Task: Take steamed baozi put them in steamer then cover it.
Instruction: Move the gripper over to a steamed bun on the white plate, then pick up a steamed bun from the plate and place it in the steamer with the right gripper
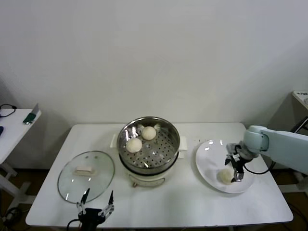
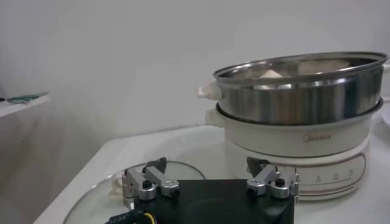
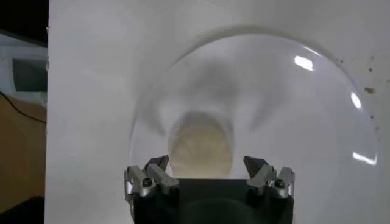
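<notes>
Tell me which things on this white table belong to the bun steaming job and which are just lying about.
Job:
- three small round cream-white buns: two in the tray, one on the plate under the open right tool
- round shiny steel steamer pot
- round glass lid, near the open left tool
- flat white plate

Lying about:
- small dark object on the side table

Up on the head camera we look forward and down across the whole bench (image 1: 192,211), far enough back to take in both ends and the wall behind. Over on the left wrist we sit low at the near edge, looking level along the bench at the side of the steamer (image 2: 298,97), close up, with the glass lid (image 2: 91,201) just under us; head view shares both, steamer (image 1: 149,144) and lid (image 1: 85,176). On the right wrist we look straight down, very near the plate (image 3: 292,103) that head view shows at right (image 1: 207,163).
</notes>
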`<state>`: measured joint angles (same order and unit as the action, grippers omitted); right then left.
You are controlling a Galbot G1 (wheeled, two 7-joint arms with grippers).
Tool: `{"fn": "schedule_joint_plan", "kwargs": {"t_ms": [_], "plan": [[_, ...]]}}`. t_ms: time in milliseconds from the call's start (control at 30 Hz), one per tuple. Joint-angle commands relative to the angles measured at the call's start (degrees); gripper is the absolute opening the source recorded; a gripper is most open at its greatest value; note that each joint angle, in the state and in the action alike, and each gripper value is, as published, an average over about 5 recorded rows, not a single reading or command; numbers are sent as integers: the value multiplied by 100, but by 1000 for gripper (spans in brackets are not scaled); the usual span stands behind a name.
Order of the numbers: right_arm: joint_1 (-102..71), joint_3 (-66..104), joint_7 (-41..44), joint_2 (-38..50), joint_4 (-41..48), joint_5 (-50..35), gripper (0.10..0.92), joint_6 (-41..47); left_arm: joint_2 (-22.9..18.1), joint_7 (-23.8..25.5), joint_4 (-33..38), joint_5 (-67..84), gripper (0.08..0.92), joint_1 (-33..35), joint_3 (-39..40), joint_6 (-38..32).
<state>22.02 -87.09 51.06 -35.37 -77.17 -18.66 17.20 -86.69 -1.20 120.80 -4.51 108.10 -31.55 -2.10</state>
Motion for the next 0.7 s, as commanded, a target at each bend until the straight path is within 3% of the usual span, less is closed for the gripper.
{"fn": "schedule_joint_plan", "kwargs": {"t_ms": [33, 200, 467, 700], "plan": [[-456, 317, -48, 36, 138, 147, 823, 37, 2, -4, -11, -9, 823, -4, 5, -7], [-434, 329, -51, 6, 129, 174, 814, 51, 3, -5, -1, -4, 823, -10, 10, -4], [-265, 269, 62, -47, 139, 213, 693, 2, -7, -17, -4, -1, 823, -13, 25, -7], [693, 16, 523, -227, -25, 495, 671, -451, -1, -20, 7, -5, 823, -15, 18, 1]]}}
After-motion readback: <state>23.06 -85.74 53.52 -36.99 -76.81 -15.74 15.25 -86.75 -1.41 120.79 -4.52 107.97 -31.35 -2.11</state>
